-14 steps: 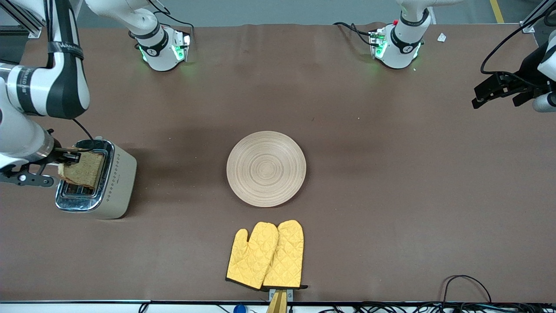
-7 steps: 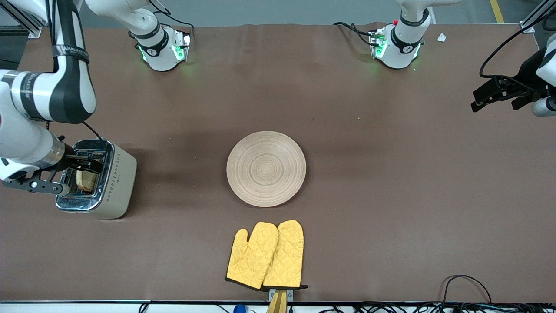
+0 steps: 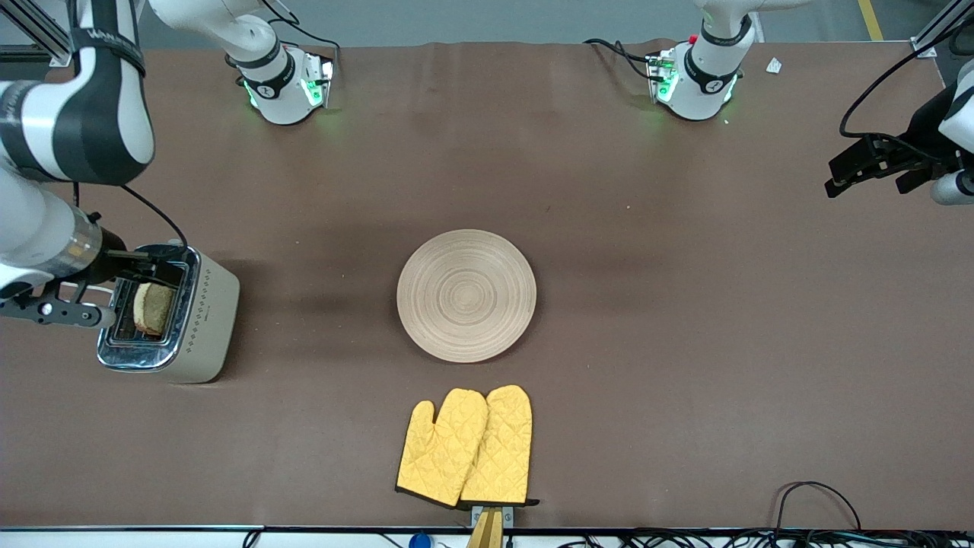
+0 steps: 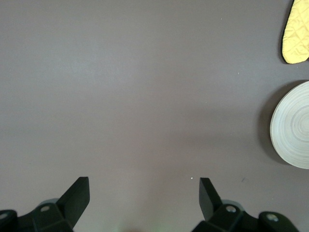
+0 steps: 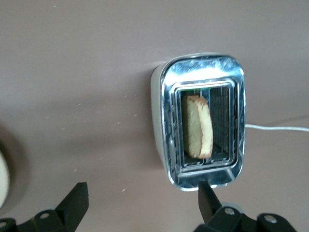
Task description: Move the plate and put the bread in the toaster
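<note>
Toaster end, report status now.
Right pincer open above the toaster, bread down in a slot. Left pincer open, waiting over bare table. Plate mid-table, nothing in the way.

Right arm (image 3: pixel 72 129): glossy white rounded shell segments, broad black joint bands, pale lettering on one black band, brushed silver wrist collar, thin black cable looping from the wrist, black bracket with small silver screws.

Left arm (image 3: pixel 947 114): white shell, black wrist hardware, black cable arcing above it.

Two bases (image 3: pixel 285 80), (image 3: pixel 696 76): white domes, black rings, green indicator lights.

Fingers (image 4: pixel 77 195), (image 5: pixel 75 203): matte black, wedge-shaped, silver screws at the roots.
</note>
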